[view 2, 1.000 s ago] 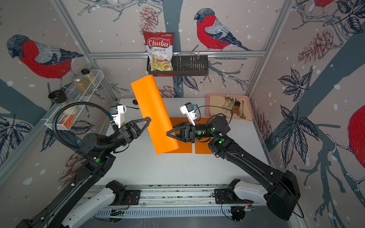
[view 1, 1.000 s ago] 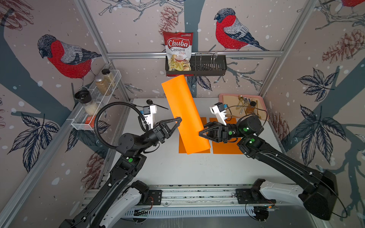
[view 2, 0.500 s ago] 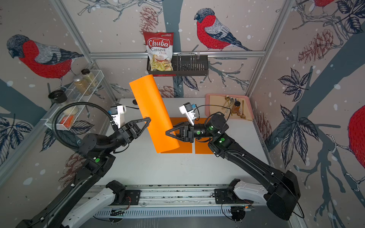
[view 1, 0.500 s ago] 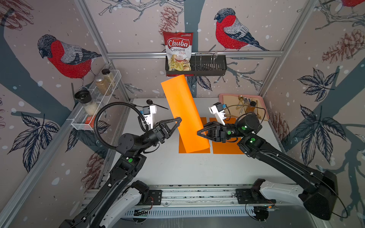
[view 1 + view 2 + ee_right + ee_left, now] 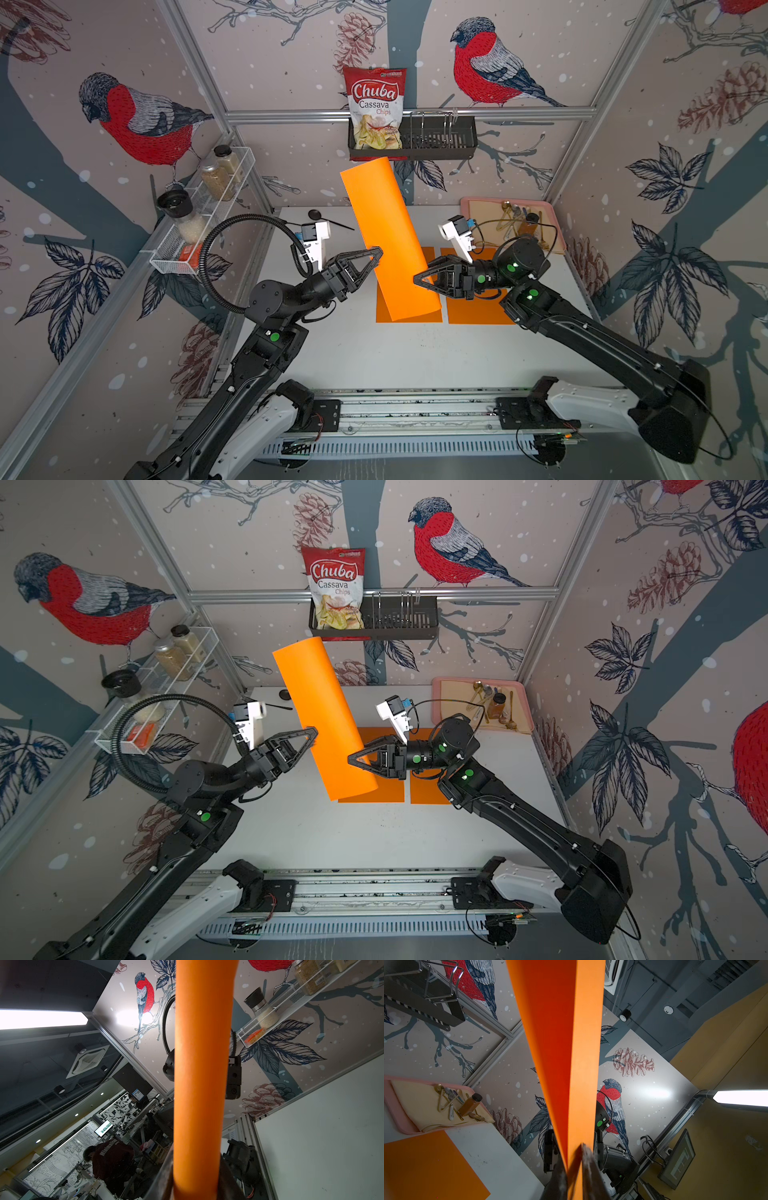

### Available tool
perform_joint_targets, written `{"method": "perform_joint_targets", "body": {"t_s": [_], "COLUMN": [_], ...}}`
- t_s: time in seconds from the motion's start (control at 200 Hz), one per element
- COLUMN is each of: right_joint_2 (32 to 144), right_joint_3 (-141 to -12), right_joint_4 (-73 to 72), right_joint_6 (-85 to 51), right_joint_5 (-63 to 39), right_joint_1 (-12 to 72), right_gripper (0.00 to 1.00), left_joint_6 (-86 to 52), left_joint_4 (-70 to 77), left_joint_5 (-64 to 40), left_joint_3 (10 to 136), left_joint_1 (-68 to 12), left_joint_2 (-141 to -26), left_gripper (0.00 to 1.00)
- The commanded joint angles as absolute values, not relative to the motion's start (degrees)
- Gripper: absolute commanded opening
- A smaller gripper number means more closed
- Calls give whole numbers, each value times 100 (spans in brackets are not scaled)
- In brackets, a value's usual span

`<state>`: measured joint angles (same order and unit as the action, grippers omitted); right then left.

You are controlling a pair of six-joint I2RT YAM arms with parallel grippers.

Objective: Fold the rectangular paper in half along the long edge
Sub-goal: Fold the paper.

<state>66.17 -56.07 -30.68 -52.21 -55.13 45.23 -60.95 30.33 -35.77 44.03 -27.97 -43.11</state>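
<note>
Paper (image 5: 386,232) prob. light, floppy; hold by long edges; right end effector (image 5: 417,279) clamps bend at 3 o'clock; left end effector (image 5: 379,251) at 9, grip can't tell.

- left arm (image 5: 257,365): rises from the near rail, bent at the elbow, forearm reaching inward.
- left hand (image 5: 376,253): fingers narrowly parted, free edges of the paper (image 5: 386,232) between them; grip unclear.
- right arm (image 5: 602,345): likewise bent, reaching inward.
- right hand (image 5: 417,279): fingers pressed on either side of the paper's rounded bend.
- Both hands: tips facing, apart.
</note>
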Motion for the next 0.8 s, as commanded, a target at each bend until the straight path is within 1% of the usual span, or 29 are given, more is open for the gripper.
{"method": "perform_joint_targets", "body": {"t_s": [0.0, 0.575, 0.795], "right_joint_2": [6585, 6588, 6590], "right_joint_3": [-5677, -5735, -5738], "right_joint_4": [-2965, -2847, -2856], "right_joint_6": [-5042, -4968, -4975], "right_joint_5": [-5377, -5366, -5362], "right_joint_1": [4521, 4526, 4523], "right_gripper": [30, 30, 31], "left_joint_6": [-6056, -6049, -6047], "left_joint_4": [3208, 3234, 3243], "left_joint_5": [-3553, -3572, -3586], "left_joint_3": [4430, 4439, 4456], "left_joint_1": [-2800, -2803, -2803], "left_joint_2": [-4307, -4315, -4307], "left_gripper": [16, 5, 2]}}
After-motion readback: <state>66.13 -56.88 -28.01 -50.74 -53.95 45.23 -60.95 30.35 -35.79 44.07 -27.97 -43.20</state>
